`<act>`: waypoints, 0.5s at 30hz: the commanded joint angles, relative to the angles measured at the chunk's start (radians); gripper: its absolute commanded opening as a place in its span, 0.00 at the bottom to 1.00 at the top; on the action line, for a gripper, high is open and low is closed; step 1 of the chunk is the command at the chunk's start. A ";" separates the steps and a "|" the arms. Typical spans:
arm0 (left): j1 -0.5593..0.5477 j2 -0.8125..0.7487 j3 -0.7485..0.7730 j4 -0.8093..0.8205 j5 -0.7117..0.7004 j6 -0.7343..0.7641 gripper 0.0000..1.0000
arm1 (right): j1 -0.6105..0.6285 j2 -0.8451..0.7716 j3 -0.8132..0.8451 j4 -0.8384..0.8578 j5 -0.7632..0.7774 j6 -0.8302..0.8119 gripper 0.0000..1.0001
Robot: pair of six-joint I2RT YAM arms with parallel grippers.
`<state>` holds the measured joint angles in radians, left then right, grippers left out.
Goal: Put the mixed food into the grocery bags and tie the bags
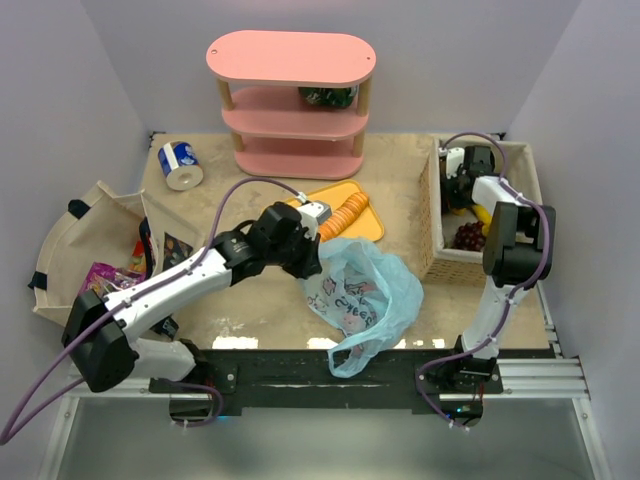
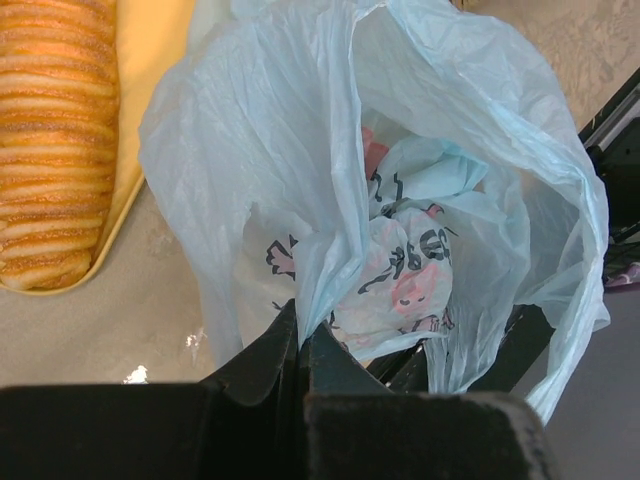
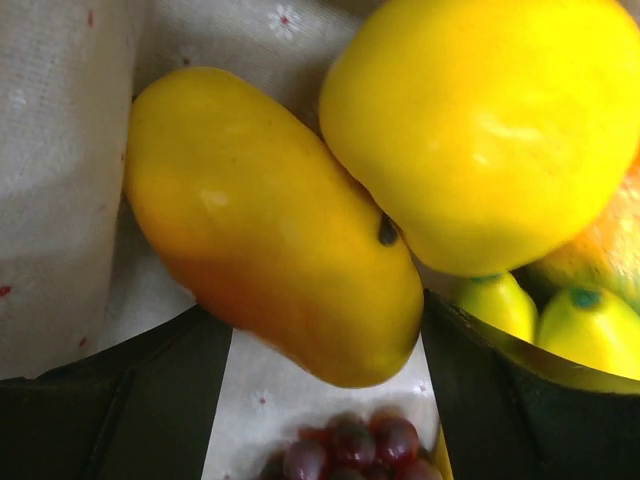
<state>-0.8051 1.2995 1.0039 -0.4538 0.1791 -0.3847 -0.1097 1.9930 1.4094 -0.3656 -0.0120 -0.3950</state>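
A light-blue grocery bag [image 1: 365, 295] with cartoon prints lies crumpled at the table's near middle. My left gripper [image 1: 312, 262] is shut on its edge; in the left wrist view the thin plastic [image 2: 260, 150] is pinched between the closed fingertips [image 2: 303, 322]. My right gripper [image 1: 462, 190] reaches down into the wicker basket [image 1: 437, 215]. It stands open [image 3: 322, 330] with the end of a yellow-orange mango [image 3: 270, 220] between its fingers. A round yellow fruit [image 3: 490, 130] touches the mango. Dark grapes [image 3: 350, 445] lie below, and small yellow-green fruit [image 3: 570, 320] to the right.
A sliced loaf [image 1: 345, 212] lies on a yellow tray [image 1: 368, 228] behind the bag. A blue-and-white can [image 1: 181, 165] lies at the back left, a pink shelf [image 1: 292, 100] at the back. A cloth tote [image 1: 90, 240] with snack packets [image 1: 105, 275] sits at the left.
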 commanded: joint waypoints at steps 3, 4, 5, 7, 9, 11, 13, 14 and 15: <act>0.007 0.040 0.067 -0.052 0.072 -0.003 0.00 | 0.027 -0.005 -0.032 0.048 -0.046 -0.032 0.55; 0.007 0.040 0.070 -0.055 0.083 -0.005 0.00 | 0.027 -0.046 -0.035 0.041 -0.039 -0.025 0.50; 0.007 0.040 0.073 -0.062 0.086 -0.006 0.00 | 0.027 -0.075 -0.043 0.037 -0.037 -0.021 0.42; 0.007 0.040 0.085 -0.074 0.089 -0.005 0.00 | 0.027 -0.144 -0.067 0.040 -0.026 -0.004 0.37; 0.007 0.043 0.090 -0.083 0.091 -0.003 0.00 | 0.027 -0.238 -0.073 0.022 0.010 0.022 0.31; 0.009 0.061 0.101 -0.092 0.109 -0.003 0.00 | 0.027 -0.328 -0.067 -0.027 0.074 0.051 0.28; 0.009 0.086 0.128 -0.129 0.121 -0.008 0.00 | 0.025 -0.388 -0.058 -0.058 0.116 0.073 0.25; 0.007 0.090 0.137 -0.144 0.125 -0.009 0.00 | 0.027 -0.425 -0.055 -0.091 0.119 0.097 0.24; 0.009 0.095 0.145 -0.164 0.122 -0.011 0.00 | 0.028 -0.495 -0.052 -0.104 0.107 0.113 0.22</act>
<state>-0.8032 1.3701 1.0813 -0.5571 0.2604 -0.3840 -0.0849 1.6859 1.3193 -0.4061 0.0406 -0.3527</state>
